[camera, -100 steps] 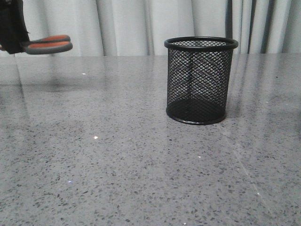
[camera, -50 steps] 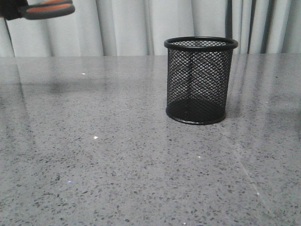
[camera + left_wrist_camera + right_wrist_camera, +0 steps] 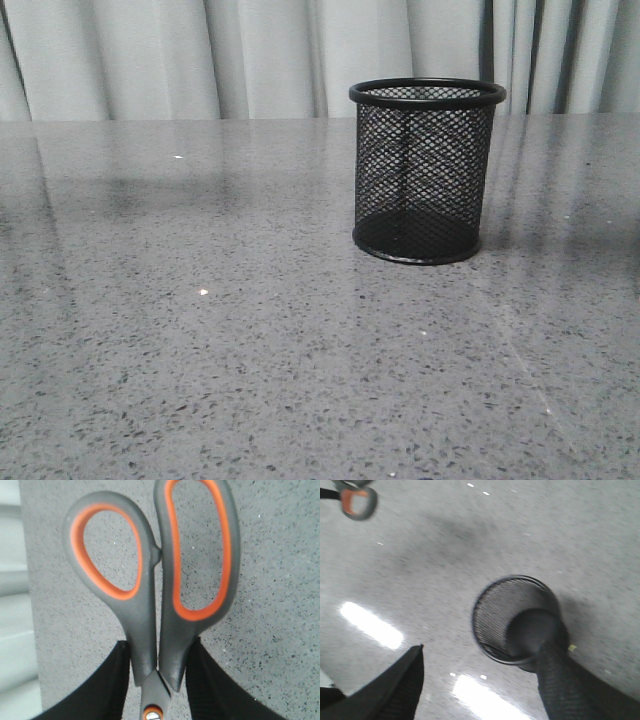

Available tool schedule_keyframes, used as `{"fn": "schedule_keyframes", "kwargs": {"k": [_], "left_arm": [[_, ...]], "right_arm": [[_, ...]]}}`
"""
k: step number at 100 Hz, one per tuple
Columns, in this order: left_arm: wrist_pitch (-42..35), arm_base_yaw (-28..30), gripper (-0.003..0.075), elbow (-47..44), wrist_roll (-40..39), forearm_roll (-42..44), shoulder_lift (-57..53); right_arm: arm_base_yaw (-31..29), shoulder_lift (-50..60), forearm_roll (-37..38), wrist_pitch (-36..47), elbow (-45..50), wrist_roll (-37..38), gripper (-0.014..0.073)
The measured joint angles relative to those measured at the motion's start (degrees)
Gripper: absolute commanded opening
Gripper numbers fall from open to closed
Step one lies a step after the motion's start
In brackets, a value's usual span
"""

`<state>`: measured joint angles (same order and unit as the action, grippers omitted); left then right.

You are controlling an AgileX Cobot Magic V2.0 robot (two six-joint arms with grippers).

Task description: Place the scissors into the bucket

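The bucket (image 3: 428, 170), a black wire-mesh cup with a solid rim, stands upright right of the table's middle in the front view; neither gripper nor the scissors show there. My left gripper (image 3: 159, 652) is shut on the scissors (image 3: 155, 570), its black fingers (image 3: 107, 685) pressing the dark grey, orange-lined handles near the pivot; the blades are hidden. From high above, my right gripper (image 3: 480, 652) is open over the bucket (image 3: 517, 620), which looks empty inside. One handle tip of the scissors (image 3: 355, 500) shows far off in that view.
A speckled grey stone table (image 3: 200, 330) spreads out in front of pale curtains (image 3: 250, 55). Bright light reflections (image 3: 372, 625) lie on the tabletop below my right gripper.
In the front view the scissors handles at the upper left rose and went out of the top of the frame. The bucket has not moved.
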<state>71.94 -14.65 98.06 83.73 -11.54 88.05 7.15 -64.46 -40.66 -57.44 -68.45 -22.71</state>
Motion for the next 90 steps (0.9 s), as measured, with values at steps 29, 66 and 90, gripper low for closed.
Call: {"fn": "schedule_keyframes", "kwargs": {"k": [29,66,90], "left_arm": [[0.1,-5.1,0.0146,0.0,0.0,0.0,-3.06],[0.32,-12.78,0.0145,0.0,-1.05,0.0,-4.68],[0.34,-16.83,0.0145,0.0,-1.27,0.0,-4.78]], "right_arm": [[0.0,0.0,-12.05,0.25,0.0,-4.87,0.0437],[0.0,0.0,-21.57,-0.1,0.0,-8.62,0.0437],[0.12,-0.12,-24.04,-1.11,0.0,-9.36,0.0437]]}}
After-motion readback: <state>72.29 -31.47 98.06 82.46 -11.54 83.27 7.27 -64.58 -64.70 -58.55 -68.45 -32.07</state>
